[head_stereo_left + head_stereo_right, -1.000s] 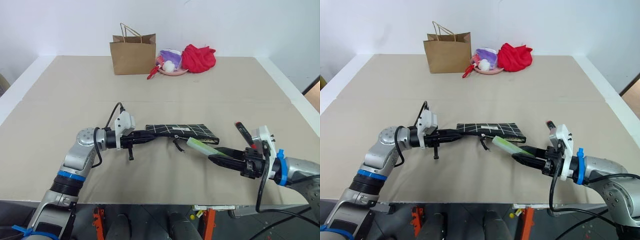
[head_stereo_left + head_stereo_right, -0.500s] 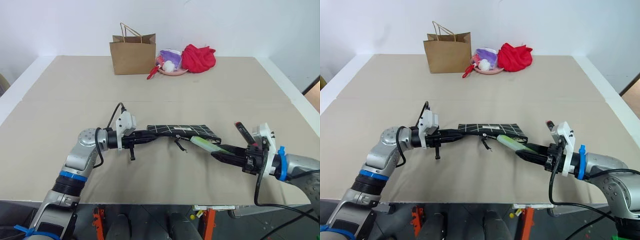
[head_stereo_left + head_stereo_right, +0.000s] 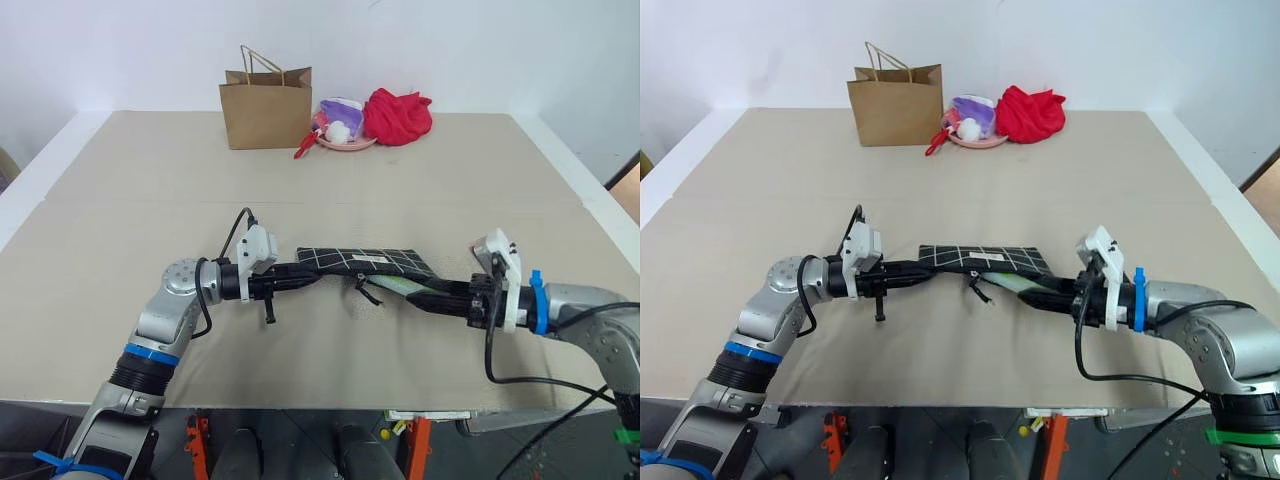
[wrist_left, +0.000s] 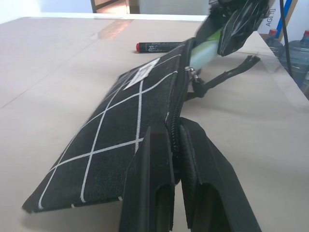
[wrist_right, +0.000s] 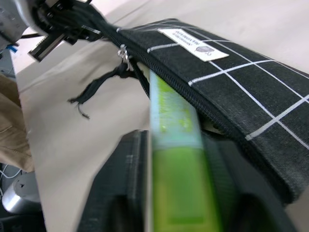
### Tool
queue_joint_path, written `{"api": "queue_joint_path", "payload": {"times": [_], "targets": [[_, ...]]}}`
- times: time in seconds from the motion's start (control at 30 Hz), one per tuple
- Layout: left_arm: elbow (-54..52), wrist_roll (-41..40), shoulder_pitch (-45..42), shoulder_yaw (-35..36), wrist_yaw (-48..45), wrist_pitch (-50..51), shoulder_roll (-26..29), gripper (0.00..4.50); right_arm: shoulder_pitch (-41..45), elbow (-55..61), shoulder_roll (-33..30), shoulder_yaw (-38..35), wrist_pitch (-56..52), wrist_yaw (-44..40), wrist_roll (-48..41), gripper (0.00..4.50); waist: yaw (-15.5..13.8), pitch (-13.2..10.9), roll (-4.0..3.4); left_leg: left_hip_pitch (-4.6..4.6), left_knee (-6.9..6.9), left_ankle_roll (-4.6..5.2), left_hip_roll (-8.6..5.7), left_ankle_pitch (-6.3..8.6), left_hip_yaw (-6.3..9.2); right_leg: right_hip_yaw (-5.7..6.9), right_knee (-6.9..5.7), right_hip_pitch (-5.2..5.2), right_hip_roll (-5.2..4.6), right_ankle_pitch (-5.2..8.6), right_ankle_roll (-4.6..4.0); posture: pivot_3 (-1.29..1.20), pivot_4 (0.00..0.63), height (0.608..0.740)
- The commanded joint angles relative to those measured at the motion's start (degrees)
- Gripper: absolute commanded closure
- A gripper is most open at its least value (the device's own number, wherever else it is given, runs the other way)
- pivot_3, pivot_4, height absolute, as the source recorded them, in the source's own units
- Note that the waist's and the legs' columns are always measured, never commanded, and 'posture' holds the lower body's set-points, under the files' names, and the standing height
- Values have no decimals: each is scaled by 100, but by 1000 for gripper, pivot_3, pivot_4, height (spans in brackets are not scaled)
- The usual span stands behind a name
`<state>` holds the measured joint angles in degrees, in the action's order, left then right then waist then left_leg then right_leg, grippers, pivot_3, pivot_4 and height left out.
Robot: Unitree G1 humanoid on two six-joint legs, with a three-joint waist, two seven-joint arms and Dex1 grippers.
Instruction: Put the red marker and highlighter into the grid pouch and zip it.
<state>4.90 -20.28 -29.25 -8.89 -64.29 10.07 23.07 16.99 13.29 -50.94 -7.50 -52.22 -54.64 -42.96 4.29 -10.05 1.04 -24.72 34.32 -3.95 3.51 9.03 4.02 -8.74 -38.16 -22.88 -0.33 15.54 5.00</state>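
The grid pouch (image 3: 365,261) is held just above the middle of the table, with its zipper open. My left gripper (image 3: 305,278) is shut on the pouch's left end, beside the zipper. The lime-green highlighter (image 3: 395,285) points into the pouch's open right end, with its front tip just inside the mouth. My right gripper (image 3: 418,297) is shut on the highlighter's back part. The black zipper pull cord (image 3: 368,293) dangles below the opening. The red marker (image 4: 161,46) lies on the table beyond the pouch, behind my right hand.
A brown paper bag (image 3: 266,105), a pink dish of small items (image 3: 342,132) and a red cloth (image 3: 397,116) stand along the far edge. The beige table (image 3: 150,190) is bare on the left side of the pouch.
My right gripper has moved left toward the pouch, and the highlighter's tip has gone from outside the pouch into its open end. The left gripper has kept its hold and has not moved.
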Motion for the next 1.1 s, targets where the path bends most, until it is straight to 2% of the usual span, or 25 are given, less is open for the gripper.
{"api": "queue_joint_path", "payload": {"times": [0.03, 0.07, 0.1, 0.37, 0.5, 0.57, 0.7, 1.0, 1.03, 1.07, 1.1], "targets": [[-351, -94, 55, 31, 45, 20, -36, 4500, 32, 20, 9, -77, 269, 21, 188, 648, 0, 0, 0, 0, 0, 0, 0, 0, 0, 0, 0, 0, 0, 1, 0, 0, 150, 740], [-359, -96, 57, 37, 57, 30, -34, 4500, -36, 68, -29, -148, 283, -9, 181, 273, -1, 0, 0, -1, -1, 0, 0, 0, 0, 0, 0, -1, 0, 2, 1, 0, 150, 740], [-362, -96, 57, 42, 65, 39, -32, 4500, -111, 119, -74, -220, 312, -65, 172, 102, -1, 0, 0, -1, -1, 0, 0, 0, 0, 0, 0, -1, 0, 2, 1, 0, 150, 740], [-288, -87, 25, 84, 39, 34, 40, 4500, -691, 103, -404, -1186, 414, -419, -70, 102, -5, 0, 0, -1, 2, 1, -1, 0, 0, 0, 0, 0, 0, 1, 1, 0, 150, 740], [-184, -59, -33, 111, 16, -5, 73, 4500, -974, -405, -336, -1816, 908, 108, 462, 102, -6, 0, 0, 0, 3, 1, -1, 0, 0, 0, 0, 2, 0, 0, 1, 0, 150, 740], [-178, -54, -40, 113, 20, -11, 76, 4500, -1025, -660, -133, -1906, 1338, 770, 1003, 102, 0, 0, 0, 0, 5, 1, -1, 0, 0, 0, 0, 2, -1, 0, 1, 0, 150, 740], [-174, -50, -43, 108, 16, -20, 83, 4500, -1214, -765, 379, -1855, 1804, 1821, 1740, 102, 0, 3, -4, 4, 3, 1, 0, 0, 0, 0, -2, 1, 1, -2, -1, 0, 150, 740], [-139, -25, -126, 84, -9, -28, 81, 4500, -1325, -1067, 1224, -1552, 1974, 2484, 2131, 102, 9, 5, -9, 4, 3, 0, -1, 0, -1, -2, -2, 4, 1, -3, -1, 0, 150, 740], [-145, -28, -127, 83, -9, -24, 79, 4500, -1355, -1063, 1257, -1498, 1938, 2494, 2152, 316, 9, 5, -10, 4, 3, 0, -1, 0, -1, -2, -2, 5, 0, -3, -1, 0, 150, 740], [-157, -27, -126, 78, -7, -18, 81, 4500, -1380, -1052, 1287, -1458, 1920, 2526, 2187, 316, 14, 7, -11, 4, 3, 0, -1, 0, -1, -2, -2, 5, 0, -3, -1, 0, 150, 740], [-171, -36, -124, 82, -4, -2, 85, 4500, -1421, -1046, 1319, -1450, 1780, 2555, 2149, 807, 14, 7, -11, 7, 3, 0, -1, 0, -1, -2, -2, 9, 0, -3, -1, 0, 150, 740]]}}
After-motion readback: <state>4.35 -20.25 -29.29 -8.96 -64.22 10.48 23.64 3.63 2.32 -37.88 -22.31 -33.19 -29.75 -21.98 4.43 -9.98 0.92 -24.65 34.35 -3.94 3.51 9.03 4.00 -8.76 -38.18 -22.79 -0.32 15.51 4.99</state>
